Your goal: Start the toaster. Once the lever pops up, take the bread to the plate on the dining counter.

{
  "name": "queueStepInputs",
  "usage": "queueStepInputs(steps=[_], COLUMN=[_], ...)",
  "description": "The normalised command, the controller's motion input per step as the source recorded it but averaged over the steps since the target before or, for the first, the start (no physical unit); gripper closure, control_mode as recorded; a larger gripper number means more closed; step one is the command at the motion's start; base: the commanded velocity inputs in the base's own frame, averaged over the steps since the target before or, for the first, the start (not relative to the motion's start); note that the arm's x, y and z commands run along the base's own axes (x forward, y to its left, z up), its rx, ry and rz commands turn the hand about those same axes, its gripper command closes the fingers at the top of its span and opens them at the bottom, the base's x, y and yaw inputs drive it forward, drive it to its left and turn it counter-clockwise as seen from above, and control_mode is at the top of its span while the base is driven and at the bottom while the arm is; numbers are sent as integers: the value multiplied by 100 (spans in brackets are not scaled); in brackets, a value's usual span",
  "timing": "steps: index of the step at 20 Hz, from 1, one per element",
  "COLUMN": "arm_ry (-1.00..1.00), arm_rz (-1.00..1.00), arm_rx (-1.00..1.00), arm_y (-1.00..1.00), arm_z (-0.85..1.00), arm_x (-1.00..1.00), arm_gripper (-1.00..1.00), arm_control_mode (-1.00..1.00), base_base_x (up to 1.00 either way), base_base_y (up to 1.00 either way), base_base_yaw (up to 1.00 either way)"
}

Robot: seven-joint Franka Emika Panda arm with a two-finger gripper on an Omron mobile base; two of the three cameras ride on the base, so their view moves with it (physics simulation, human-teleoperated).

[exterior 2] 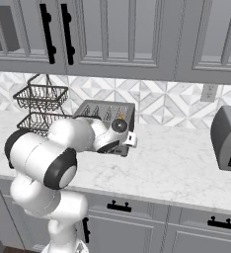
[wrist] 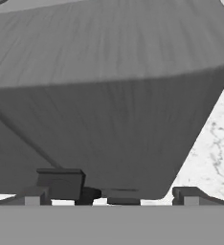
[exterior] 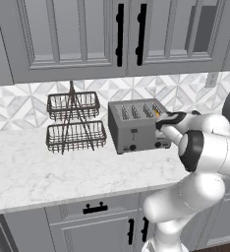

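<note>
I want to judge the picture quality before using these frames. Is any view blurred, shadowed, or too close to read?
Left base view: evenly lit and sharp; the toaster and wire rack are clear. Right base view: also sharp, but the arm covers most of the toaster. Hand view: very close, the toaster's grey side looks soft, darker on its lower face, with bright counter beside it.

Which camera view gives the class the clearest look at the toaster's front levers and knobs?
The left base view: the toaster shows its front face with levers and knobs, plus its top slots. The right base view has the arm covering most of it; the hand view gives a close grey surface, with only a black lever and part of a knob at the bottom.
</note>
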Motion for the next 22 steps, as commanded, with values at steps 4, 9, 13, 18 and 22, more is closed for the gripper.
queueStepInputs(steps=[4,9,13,18,22], arm_ry=[0,0,0,0,-4], arm_rz=[0,0,0,0,0], arm_rx=[0,1,0,0,0], arm_y=[0,-2,0,0,0], arm_z=[20,43,54,66,57], arm_x=[-36,-18,-13,-5,-1], arm_gripper=[-100,-100,-100,-100,-100], arm_control_mode=[-100,-100,-100,-100,-100], base_base_x=[0,0,0,0,0], base_base_y=[0,0,0,0,0], base_base_yaw=[0,0,0,0,0])
